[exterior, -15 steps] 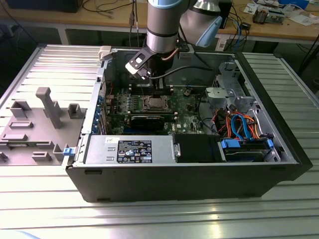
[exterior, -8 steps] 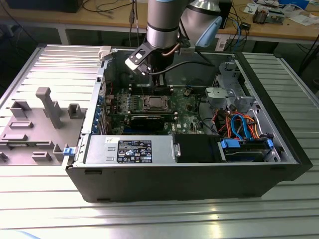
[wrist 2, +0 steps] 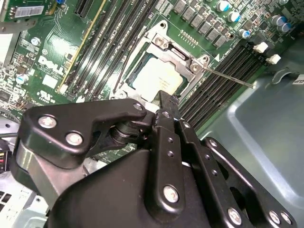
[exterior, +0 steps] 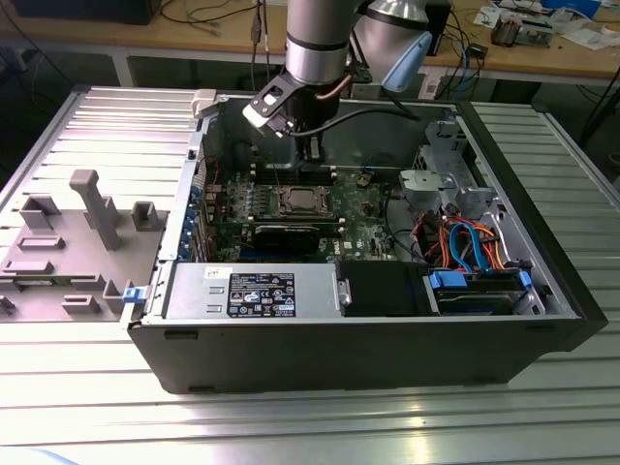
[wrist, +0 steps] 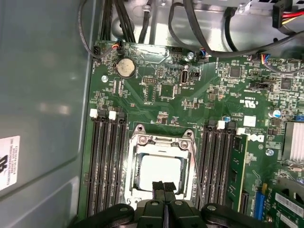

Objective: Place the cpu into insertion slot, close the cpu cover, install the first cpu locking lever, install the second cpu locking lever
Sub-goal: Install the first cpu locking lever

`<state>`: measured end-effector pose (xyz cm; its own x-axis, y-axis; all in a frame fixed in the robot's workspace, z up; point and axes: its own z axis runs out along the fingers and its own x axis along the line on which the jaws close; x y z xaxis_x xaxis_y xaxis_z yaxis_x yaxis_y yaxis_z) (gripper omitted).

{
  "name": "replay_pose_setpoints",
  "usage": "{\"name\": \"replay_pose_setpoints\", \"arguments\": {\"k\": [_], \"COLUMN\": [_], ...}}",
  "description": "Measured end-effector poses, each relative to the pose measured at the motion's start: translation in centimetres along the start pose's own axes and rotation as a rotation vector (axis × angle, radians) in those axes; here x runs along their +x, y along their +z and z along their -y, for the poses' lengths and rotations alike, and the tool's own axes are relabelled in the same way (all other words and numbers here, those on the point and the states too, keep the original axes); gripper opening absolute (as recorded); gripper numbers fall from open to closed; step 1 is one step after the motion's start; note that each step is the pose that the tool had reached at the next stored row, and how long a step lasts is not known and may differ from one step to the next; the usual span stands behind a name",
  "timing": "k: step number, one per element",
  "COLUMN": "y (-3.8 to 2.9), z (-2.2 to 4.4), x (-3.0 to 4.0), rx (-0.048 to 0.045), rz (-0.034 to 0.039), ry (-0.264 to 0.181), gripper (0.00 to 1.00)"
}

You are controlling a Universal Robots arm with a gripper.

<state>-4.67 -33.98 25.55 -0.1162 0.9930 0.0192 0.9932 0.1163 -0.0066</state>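
CPU is pictured seated in the insertion slot of an opened computer case, which is laid on its side at the middle of a ribbed metal worktop. A grey moulded fixture is set by the worktop's edge at the exterior view's left. The robot arm is poised over the case's far side, above the green motherboard. Black memory slots are ranged on both sides of the socket. The end effector is held over one edge of the chip, its two black fingers pressed together with nothing seen between them; whether the chip is touched cannot be told. The CPU cover is laid flat on the socket, and the chip's silver top is shown through its square opening in both wrist views. In the second wrist view, a thin locking lever is seen angled away from one corner of the socket, across the memory slots. A coin cell is mounted on the board, well apart from the socket.
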Motion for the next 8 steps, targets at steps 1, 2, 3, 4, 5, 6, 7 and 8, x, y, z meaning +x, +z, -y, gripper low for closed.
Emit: {"name": "replay_pose_setpoints", "arguments": {"k": [1, 2, 3, 4, 5, 6, 7, 8], "y": [0.00, 0.00, 0.00, 0.01, 0.02, 0.05, 0.05, 0.06], "z": [0.01, 0.01, 0.01, 0.00, 0.00, 0.00, -0.01, 0.00], "x": [0.00, 0.00, 0.00, 0.00, 0.00, 0.00, 0.00, -0.01], "rx": [0.0007, 0.0016, 0.0019, 0.0023, 0.0029, 0.0034, 0.0040, 0.0050], "rz": [0.0003, 0.0007, 0.0008, 0.0010, 0.0013, 0.0022, 0.0037, 0.0054], "ry": [-0.032, -0.067, -0.086, -0.103, -0.135, -0.157, -0.177, -0.206], "gripper": [0.11, 0.11, 0.11, 0.11, 0.11, 0.11, 0.11, 0.11]}}
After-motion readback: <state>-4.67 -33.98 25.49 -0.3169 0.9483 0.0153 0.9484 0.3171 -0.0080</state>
